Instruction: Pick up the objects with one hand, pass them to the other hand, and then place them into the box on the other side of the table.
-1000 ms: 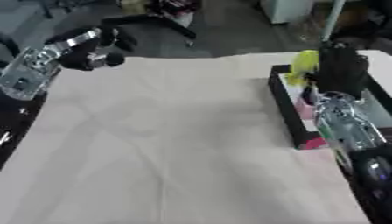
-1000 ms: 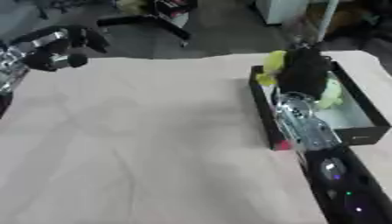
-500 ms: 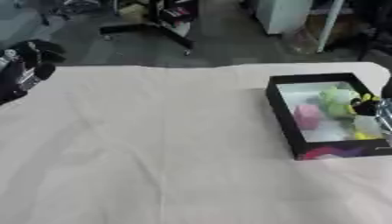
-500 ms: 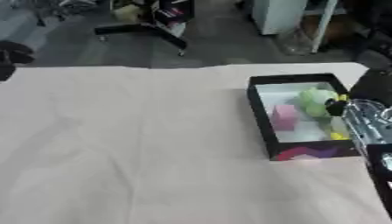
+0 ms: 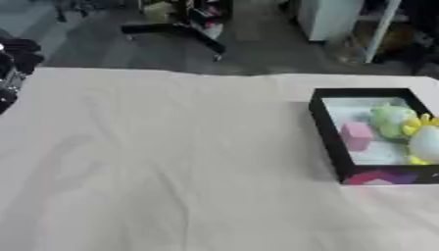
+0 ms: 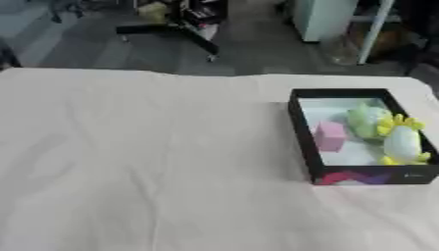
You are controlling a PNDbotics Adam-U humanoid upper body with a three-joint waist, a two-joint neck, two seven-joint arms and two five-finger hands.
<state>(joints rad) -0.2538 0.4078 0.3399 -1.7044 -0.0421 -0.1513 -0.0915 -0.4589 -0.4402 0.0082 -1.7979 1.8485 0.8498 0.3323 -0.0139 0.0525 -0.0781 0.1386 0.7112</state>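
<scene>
My black-walled rectangular box [image 6: 302, 132] sits at the table's right, holding a pink cube [image 6: 329, 136], a green plush [image 6: 364, 120] and a white-and-yellow plush [image 6: 401, 142].

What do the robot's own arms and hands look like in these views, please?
Very little shows. Only the left hand is visible, at the left edge of the left eye view: black, rounded finger shapes with a silvery metallic part below. No cables or markings can be made out. The right hand is out of view.

An office or lab: office chair base [image 5: 176, 33] and white cabinet [image 6: 322, 19] on grey floor.
</scene>
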